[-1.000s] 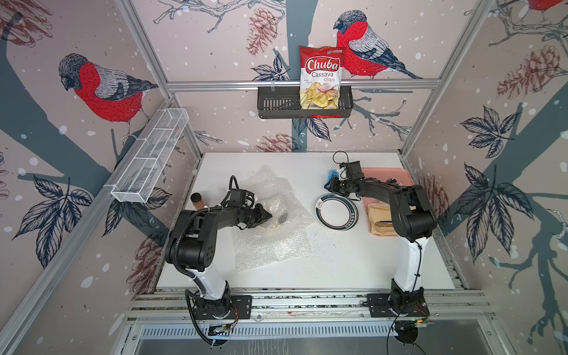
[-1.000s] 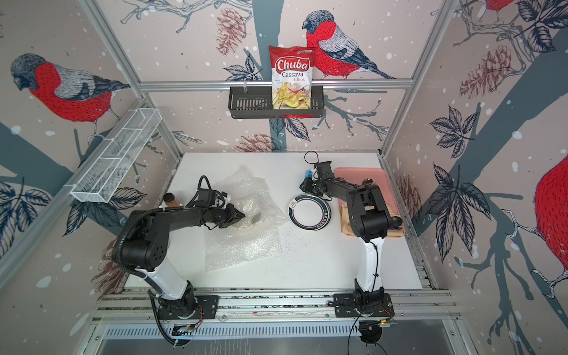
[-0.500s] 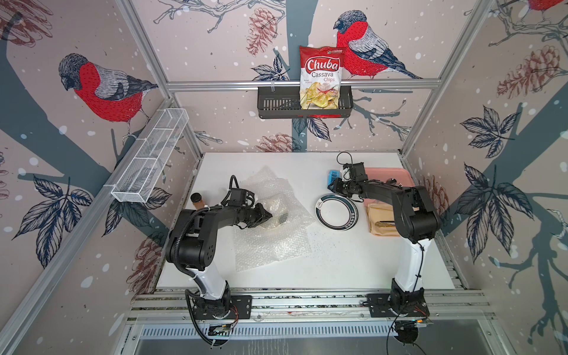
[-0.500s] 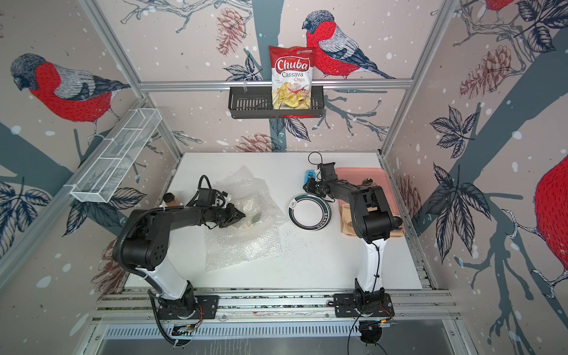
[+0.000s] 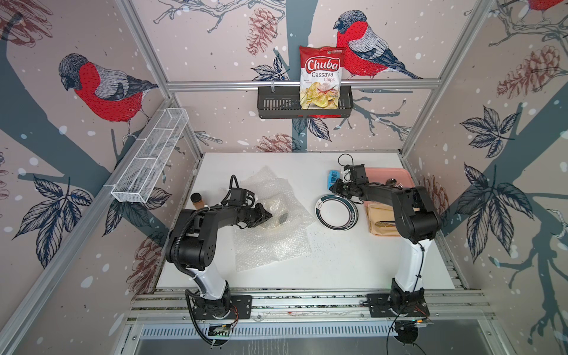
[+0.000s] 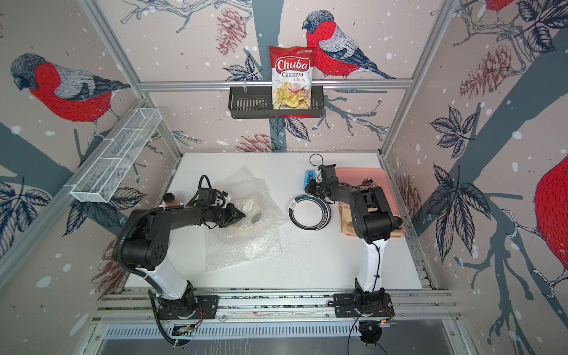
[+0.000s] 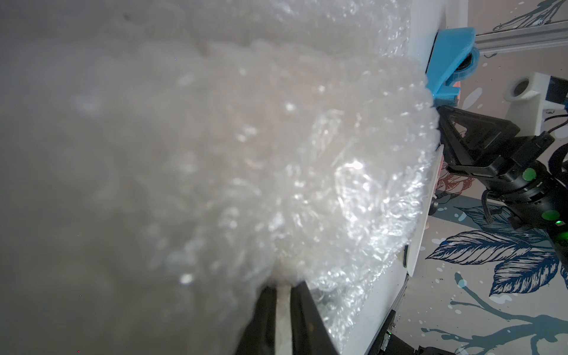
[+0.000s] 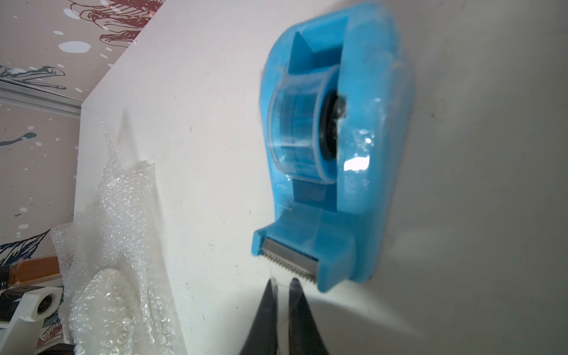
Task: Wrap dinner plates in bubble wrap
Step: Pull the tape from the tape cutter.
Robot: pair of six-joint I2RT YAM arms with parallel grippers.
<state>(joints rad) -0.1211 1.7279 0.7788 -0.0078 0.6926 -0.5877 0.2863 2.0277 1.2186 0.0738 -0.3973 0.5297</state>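
**Step in hand (judged):** sealing the first bundle. The folding looks done and the taping has not yet been done.

**Left claw** (image 5: 266,217): your fingers are pressed onto a gathered fold of the bubble wrap (image 5: 276,246). The left wrist view shows a pale strip of it pinched between them. One dinner plate (image 5: 280,218) lies just ahead of this claw under the wrap. Only a dark mark and a cream edge show through.

**Right claw** (image 8: 281,284): the jaws are drawn almost together, with the tips right at the toothed cutter of the blue tape dispenser (image 8: 332,147). A faint clear strip seems to run from the cutter to the tips. You cannot confirm from these views that tape is caught.

**Other things:**
- A second dinner plate (image 5: 336,212), bare and dark-rimmed, sits on the table (image 5: 338,261) just behind this claw's tips, toward the arm's base.
- A pink tray (image 5: 390,175) lies beyond this claw's wrist, on the side away from the wrap.
- No third plate can be made out.

**Next move (judged):**
- Draw the tape straight back from the cutter.
- Tear it down across the teeth.
- Carry it over to the fold your left claw pins.

**Cautions:**
- Nothing holds the dispenser, so it may slide or tip with the pull.
- If the tips hold no tape, re-pinch at the cutter first.
- Do not release the left pinch until the tape is pressed down, or the fold may spring open.
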